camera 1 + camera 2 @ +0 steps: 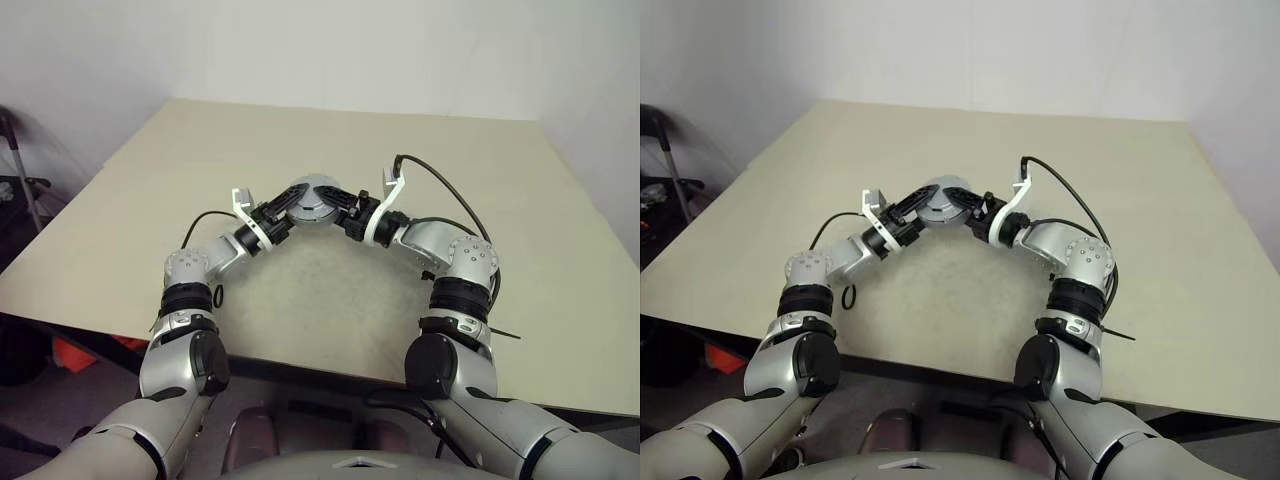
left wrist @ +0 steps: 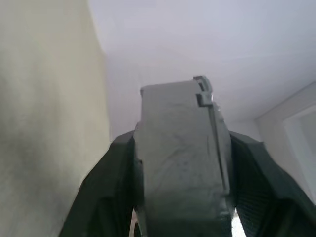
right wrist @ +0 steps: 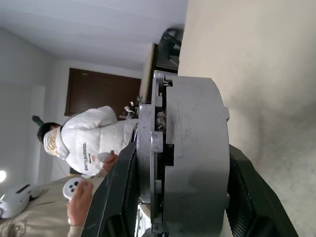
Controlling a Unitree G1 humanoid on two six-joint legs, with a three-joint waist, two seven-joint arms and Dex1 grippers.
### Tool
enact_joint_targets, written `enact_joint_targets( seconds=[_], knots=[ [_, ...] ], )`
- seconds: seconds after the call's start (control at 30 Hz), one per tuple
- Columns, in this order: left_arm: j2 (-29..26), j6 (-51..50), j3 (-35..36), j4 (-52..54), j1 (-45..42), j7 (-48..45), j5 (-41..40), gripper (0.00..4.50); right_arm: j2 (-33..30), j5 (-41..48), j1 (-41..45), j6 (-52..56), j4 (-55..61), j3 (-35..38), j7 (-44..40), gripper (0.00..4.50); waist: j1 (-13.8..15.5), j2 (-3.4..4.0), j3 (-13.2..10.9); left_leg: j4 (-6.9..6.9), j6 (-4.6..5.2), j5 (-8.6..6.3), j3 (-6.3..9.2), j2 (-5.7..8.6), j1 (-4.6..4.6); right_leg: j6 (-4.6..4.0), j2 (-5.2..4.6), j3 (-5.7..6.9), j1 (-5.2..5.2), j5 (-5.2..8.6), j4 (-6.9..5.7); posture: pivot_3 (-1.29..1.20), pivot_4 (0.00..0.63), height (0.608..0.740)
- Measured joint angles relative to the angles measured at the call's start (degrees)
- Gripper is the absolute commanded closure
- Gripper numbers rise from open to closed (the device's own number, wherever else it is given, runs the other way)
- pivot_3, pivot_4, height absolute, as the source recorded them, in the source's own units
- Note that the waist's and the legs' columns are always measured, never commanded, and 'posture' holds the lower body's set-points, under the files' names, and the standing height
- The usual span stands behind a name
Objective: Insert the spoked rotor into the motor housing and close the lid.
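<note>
Both grippers, left [image 1: 283, 212] and right [image 1: 345, 214], clamp opposite sides of the housing [image 1: 312, 201] held above the table [image 1: 500, 180] (lid looks seated but a seam shows in right wrist view), so uneven squeeze could cock the lid or drop it.

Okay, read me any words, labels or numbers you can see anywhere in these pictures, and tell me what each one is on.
"BATTLEHOOD." as best it reads, small and partly blurred: on the chest of the white jacket of a person in the background, in the right wrist view.
No other text can be read, and none shows on the motor housing.
</note>
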State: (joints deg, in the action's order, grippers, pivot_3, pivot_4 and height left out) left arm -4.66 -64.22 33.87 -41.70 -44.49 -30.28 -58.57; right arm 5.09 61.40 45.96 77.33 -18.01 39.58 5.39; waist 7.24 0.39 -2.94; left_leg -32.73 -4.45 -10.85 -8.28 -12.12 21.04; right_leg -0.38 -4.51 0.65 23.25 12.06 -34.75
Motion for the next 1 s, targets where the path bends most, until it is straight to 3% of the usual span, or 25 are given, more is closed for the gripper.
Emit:
enact_joint_targets(
  seconds=[0.2,0.4,0.6,1.0],
  knots=[
    [0.01,0.03,-0.03,0.01,0.29,0.02,-0.04,2.26,-0.38,0.04,-0.81,-1.44,0.00,-1.88,-0.99,2.21,0.01,0.00,0.00,-0.01,0.00,0.00,0.00,0.01,0.00,0.00,-0.01,0.00,0.00,0.00,0.00,0.00,0.000,0.740],
    [0.05,1.29,-1.17,0.19,1.21,0.84,1.53,2.26,-2.44,-4.71,-2.08,-9.48,1.51,-7.32,-3.65,0.36,0.05,0.00,0.00,-0.05,0.00,0.00,0.01,0.03,0.03,0.01,-0.04,0.01,0.00,0.00,-0.01,0.00,0.000,0.740],
    [-0.07,6.67,-1.20,0.26,2.02,1.10,2.98,2.26,-4.55,-15.01,-4.47,-24.20,2.01,-12.54,-5.12,0.36,-0.01,-0.01,-0.01,-0.07,0.00,0.00,0.01,0.03,0.04,0.01,-0.03,0.00,0.00,0.00,-0.01,0.00,0.000,0.740],
    [-7.45,25.69,4.25,-6.66,1.99,8.54,8.37,2.26,-5.98,-15.35,-5.45,-26.03,1.96,-12.97,-6.58,0.36,0.46,-0.05,-0.03,-0.11,0.02,-0.01,0.08,0.00,0.10,0.01,0.02,0.04,-0.02,0.00,0.00,0.00,0.000,0.740]
  ],
)
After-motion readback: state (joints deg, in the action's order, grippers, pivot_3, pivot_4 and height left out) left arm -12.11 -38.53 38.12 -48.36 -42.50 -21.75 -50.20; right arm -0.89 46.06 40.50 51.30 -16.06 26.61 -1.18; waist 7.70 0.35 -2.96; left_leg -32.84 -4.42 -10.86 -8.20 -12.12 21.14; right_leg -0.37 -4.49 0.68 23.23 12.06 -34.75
